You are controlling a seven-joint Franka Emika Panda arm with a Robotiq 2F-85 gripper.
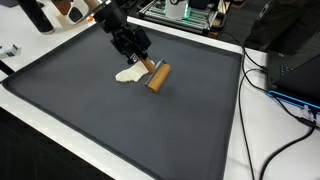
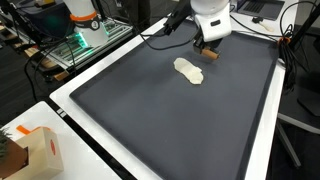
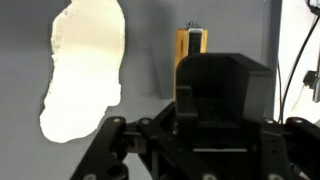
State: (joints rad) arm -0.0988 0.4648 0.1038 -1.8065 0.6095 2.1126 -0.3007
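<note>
- The gripper (image 1: 145, 66) is black.
- The wooden block (image 1: 158, 78) is honey-brown.
- The flat patch (image 1: 127, 74), at nine o'clock from the block in the wrist view, is plain cream-white.
- The mat (image 1: 120, 125) is plain dark grey.
- The table rim (image 1: 238, 130) is white.
- The box (image 2: 38, 150), at seven o'clock in an exterior view, is pale with an orange-red mark.

Open mat (image 1: 120, 130), cream patch (image 1: 127, 74) and wooden block (image 1: 159, 78) (just beside each other), cables (image 1: 293, 102) at one edge.
</note>
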